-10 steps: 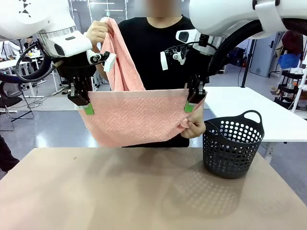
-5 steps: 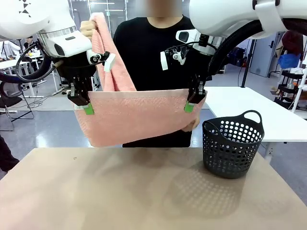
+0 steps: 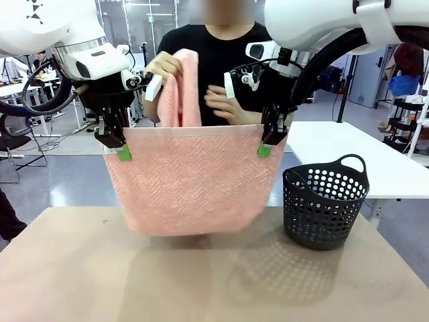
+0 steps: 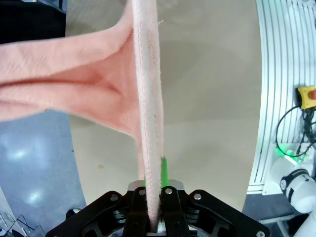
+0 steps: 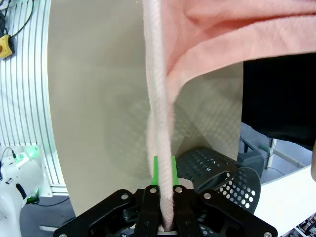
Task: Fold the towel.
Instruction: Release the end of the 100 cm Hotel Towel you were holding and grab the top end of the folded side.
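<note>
The salmon-pink towel point(image 3: 191, 178) hangs as a broad sheet above the table, its top hem stretched level between my two grippers. My left gripper point(image 3: 123, 151) is shut on the hem's left corner and my right gripper point(image 3: 265, 147) is shut on its right corner. Behind the sheet a person's hand point(image 3: 164, 66) holds up another part of the towel in a bunch; the other hand point(image 3: 224, 107) is open just behind the hem. In the left wrist view the towel point(image 4: 148, 98) runs edge-on out of my left gripper point(image 4: 152, 195). The right wrist view shows the towel point(image 5: 160, 108) pinched in my right gripper point(image 5: 164, 192).
A black perforated basket point(image 3: 325, 204) with handles stands on the tan table point(image 3: 214, 282) to the right, close to the towel's lower right corner. The person stands at the far side of the table. A white table point(image 3: 375, 157) is behind the basket.
The person's left hand let go of the towel's lower right corner, so the sheet dropped lower and hangs flat. The raised hand with the bunched part came down and toward the middle. Both grippers stayed put.
</note>
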Robot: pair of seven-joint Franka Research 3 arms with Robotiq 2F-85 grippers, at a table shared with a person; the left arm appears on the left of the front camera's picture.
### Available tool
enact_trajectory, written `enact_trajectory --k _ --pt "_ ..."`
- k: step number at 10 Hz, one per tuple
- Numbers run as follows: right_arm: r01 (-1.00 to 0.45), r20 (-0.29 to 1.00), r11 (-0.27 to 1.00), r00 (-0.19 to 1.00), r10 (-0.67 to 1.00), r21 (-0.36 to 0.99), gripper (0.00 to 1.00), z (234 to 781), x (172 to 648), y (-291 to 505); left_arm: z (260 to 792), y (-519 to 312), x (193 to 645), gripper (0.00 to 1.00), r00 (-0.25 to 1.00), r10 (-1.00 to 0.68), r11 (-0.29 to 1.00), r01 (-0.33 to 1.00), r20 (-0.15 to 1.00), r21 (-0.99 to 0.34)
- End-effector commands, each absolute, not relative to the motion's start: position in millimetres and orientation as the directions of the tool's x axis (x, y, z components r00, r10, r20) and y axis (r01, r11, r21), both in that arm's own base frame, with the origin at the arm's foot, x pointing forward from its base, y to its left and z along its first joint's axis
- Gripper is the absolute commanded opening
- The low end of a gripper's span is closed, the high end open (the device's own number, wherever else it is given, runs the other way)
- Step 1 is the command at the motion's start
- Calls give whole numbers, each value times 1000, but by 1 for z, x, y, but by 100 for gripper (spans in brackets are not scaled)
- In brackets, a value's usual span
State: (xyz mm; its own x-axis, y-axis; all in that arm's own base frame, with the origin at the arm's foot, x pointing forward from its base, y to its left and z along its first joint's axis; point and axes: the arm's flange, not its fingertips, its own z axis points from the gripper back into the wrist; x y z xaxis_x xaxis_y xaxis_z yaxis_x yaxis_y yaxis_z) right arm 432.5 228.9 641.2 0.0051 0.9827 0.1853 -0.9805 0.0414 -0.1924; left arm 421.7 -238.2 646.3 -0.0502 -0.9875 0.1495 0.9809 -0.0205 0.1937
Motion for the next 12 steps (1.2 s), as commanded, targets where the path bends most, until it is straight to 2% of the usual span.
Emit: enact_trajectory --k 1,12 --pt "-980 184 37 1 983 -194 0 641 432 229 648 -236 424 0 -62 -987 -32 980 150 198" --pt "-980 184 37 1 983 -194 0 641 432 229 648 -236 424 0 -62 -987 -32 980 150 198"
